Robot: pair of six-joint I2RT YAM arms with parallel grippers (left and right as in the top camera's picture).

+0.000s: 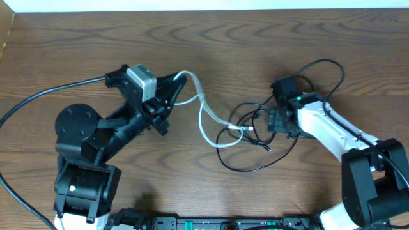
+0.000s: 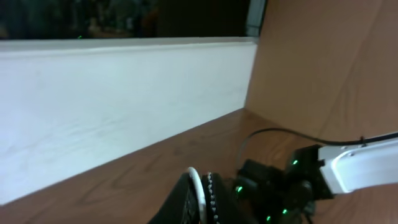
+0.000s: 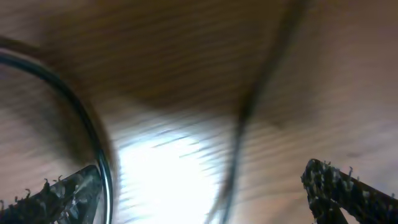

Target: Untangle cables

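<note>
From overhead, the left jaws are pressed together on the white cable. It runs across the counter into the black cable loops, where the right jaws stand spread. If the left pulls before the black is pinned, the whole tangle may drag along or cinch tighter.

The left wrist view shows only a sliver of white cable between the jaws, and the knot is cut off.

The right wrist view is blurred. Black cable crosses between the wide pads; I cannot tell which loop.
</note>
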